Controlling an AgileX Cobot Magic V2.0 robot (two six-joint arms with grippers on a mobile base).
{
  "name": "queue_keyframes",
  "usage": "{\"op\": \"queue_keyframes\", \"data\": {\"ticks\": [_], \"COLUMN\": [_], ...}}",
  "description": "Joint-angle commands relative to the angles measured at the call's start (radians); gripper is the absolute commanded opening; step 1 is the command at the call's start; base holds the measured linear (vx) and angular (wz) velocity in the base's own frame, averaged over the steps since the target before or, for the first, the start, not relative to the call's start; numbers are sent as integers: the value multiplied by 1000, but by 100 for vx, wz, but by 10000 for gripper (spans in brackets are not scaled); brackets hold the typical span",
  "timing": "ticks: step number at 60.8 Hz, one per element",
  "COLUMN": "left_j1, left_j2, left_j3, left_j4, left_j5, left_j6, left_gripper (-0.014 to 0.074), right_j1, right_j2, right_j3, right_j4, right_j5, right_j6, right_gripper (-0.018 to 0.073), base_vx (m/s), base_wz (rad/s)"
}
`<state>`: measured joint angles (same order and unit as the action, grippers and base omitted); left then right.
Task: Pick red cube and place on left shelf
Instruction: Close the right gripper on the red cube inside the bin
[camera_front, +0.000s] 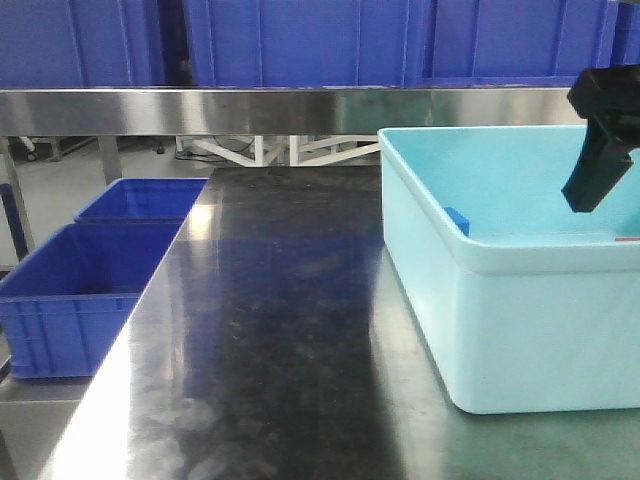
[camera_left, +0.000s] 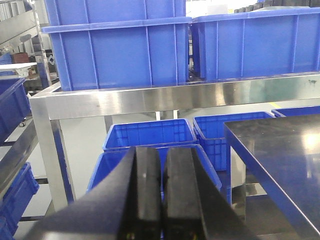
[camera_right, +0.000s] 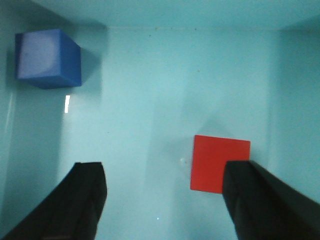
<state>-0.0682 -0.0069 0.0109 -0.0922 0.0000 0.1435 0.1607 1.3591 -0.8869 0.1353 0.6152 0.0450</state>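
The red cube (camera_right: 216, 159) may be knocked aside on descent, as the wide-open right hand (camera_right: 164, 171) is held off-centre.

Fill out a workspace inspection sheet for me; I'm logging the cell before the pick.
Surface: dark glossy steel table, with a pale tub on its right part.
Job's things: red cube lies flat on the tub floor, not gripped; left shelf carries big crates.
Clutter: blue cube in a tub corner, apart from the red cube.
Grippers: right gripper open over the tub floor, red cube off to one side of the gap; left gripper shut, empty, facing the left shelf.
Cables: dark ones on the floor behind the table, by the white frame.
Surroundings: low crates sit left of the table.
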Motion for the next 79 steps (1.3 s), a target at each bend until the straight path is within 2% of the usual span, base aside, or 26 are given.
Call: {"op": "queue_keyframes", "data": {"ticks": [1,13,30,79], "left_j1": [-4,-4,-4,-4], "left_j2": [8,8,8,8], "left_j3": [22,22,22,22], "left_j4": [-6,-6,-6,-6], "left_j5": [-84,-84,-84,-84], "left_j6": [1,1,1,1], "left_gripper": [106,106,106,106], "right_j1": [0,-14,-80,-76], "right_j2": [-26,-25,-5,170], "right_j3": [-36,-36,-36,-36], "right_j4": [-29,-60,-60,-55], "right_j5": [-49,-50,-50,-93], "right_j6": [-2,-2,-2,-2], "right_gripper": [592,592,592,590], "base_vx": [0,0,0,0], "base_wz": [0,0,0,0]}}
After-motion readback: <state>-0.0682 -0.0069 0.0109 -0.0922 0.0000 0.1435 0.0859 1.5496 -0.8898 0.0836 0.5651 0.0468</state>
